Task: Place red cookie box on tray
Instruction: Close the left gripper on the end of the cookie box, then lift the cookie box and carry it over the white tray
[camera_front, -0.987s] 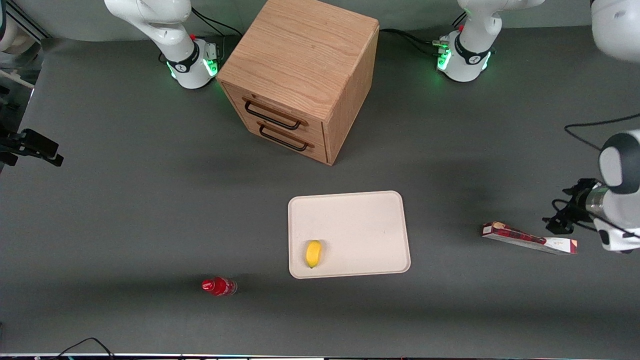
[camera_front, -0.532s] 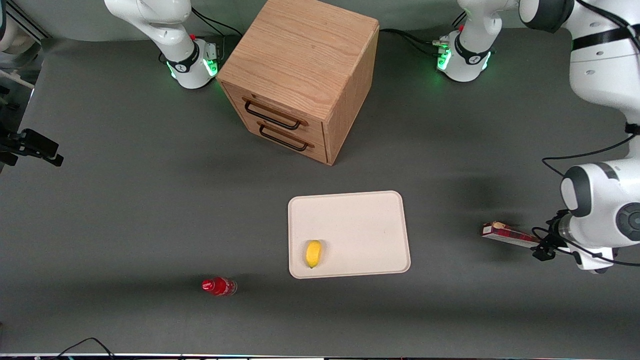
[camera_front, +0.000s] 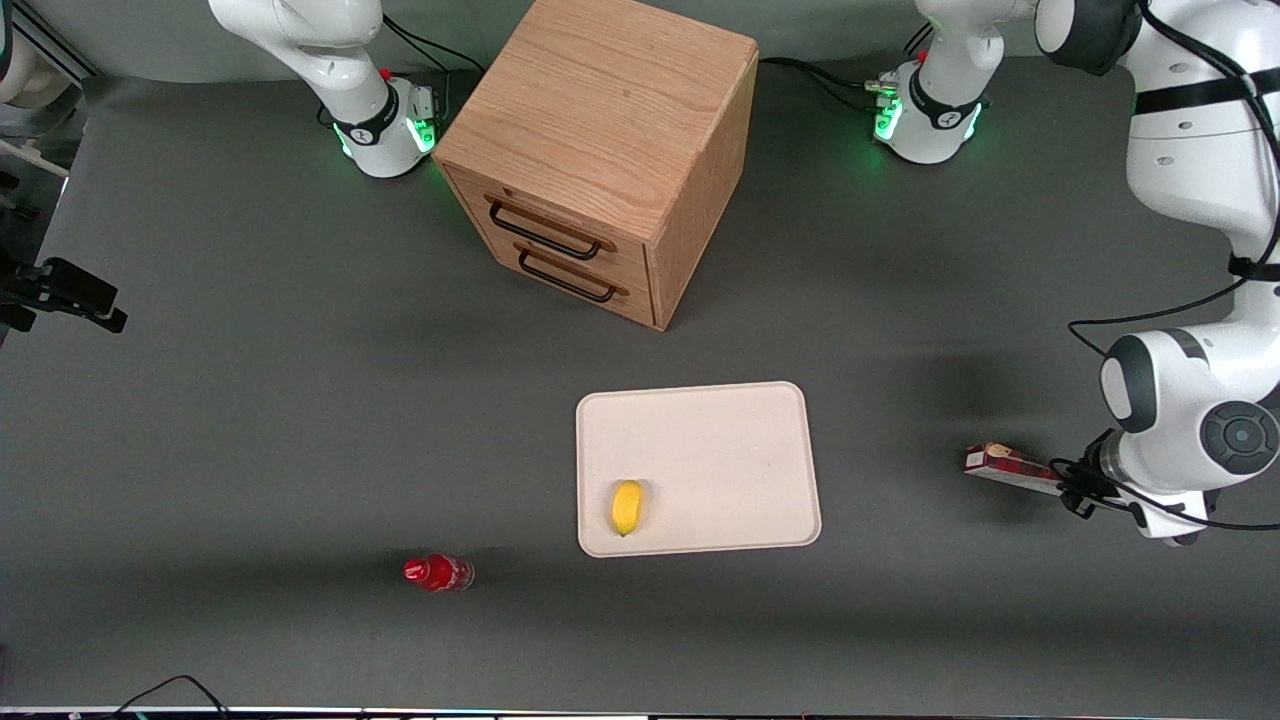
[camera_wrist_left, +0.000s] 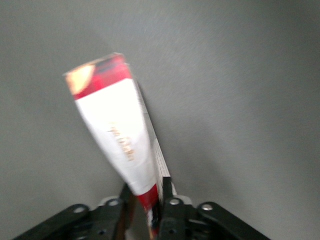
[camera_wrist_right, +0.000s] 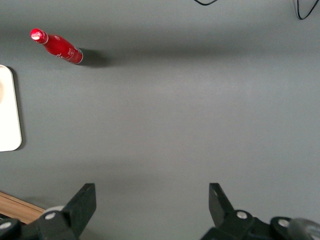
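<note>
The red cookie box (camera_front: 1005, 466) lies on the grey table toward the working arm's end, well apart from the cream-white tray (camera_front: 720, 440). Only its dark red end shows in the front view; the arm covers the rest. My left gripper (camera_front: 1085, 487) is down at the box's hidden end. In the left wrist view the box (camera_wrist_left: 117, 130) stands on its thin edge and runs between the fingers. The gripper (camera_wrist_left: 145, 192) is still open around the box, with a finger (camera_wrist_left: 168, 192) beside each flat face. The box rests on the table.
A yellow lemon (camera_front: 627, 507) lies on the tray's near part. A small red bottle (camera_front: 437, 573) lies on the table nearer the front camera, toward the parked arm's end. A wooden drawer cabinet (camera_front: 600, 150) stands farther back.
The left arm has swung down over the box's white end, and its gripper now sits on the box. The box has not moved.
</note>
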